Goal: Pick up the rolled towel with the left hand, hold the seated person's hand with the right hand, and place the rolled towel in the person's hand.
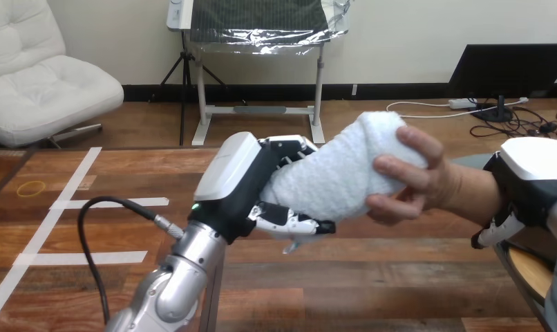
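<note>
Now your left hand point(242, 181) grips the soft white rolled towel point(334, 176), and the person's hand point(417, 185) holds it too. Your right hand point(531, 181) is empty, in front of their forearm. Next, let the towel go slowly.

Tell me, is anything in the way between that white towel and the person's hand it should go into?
Nothing visible is. The rolled towel touches the person's hand, whose fingers curl round its right end, while the left hand grips its other end. The right hand sits in front of the person's forearm, clear of the towel.
</note>
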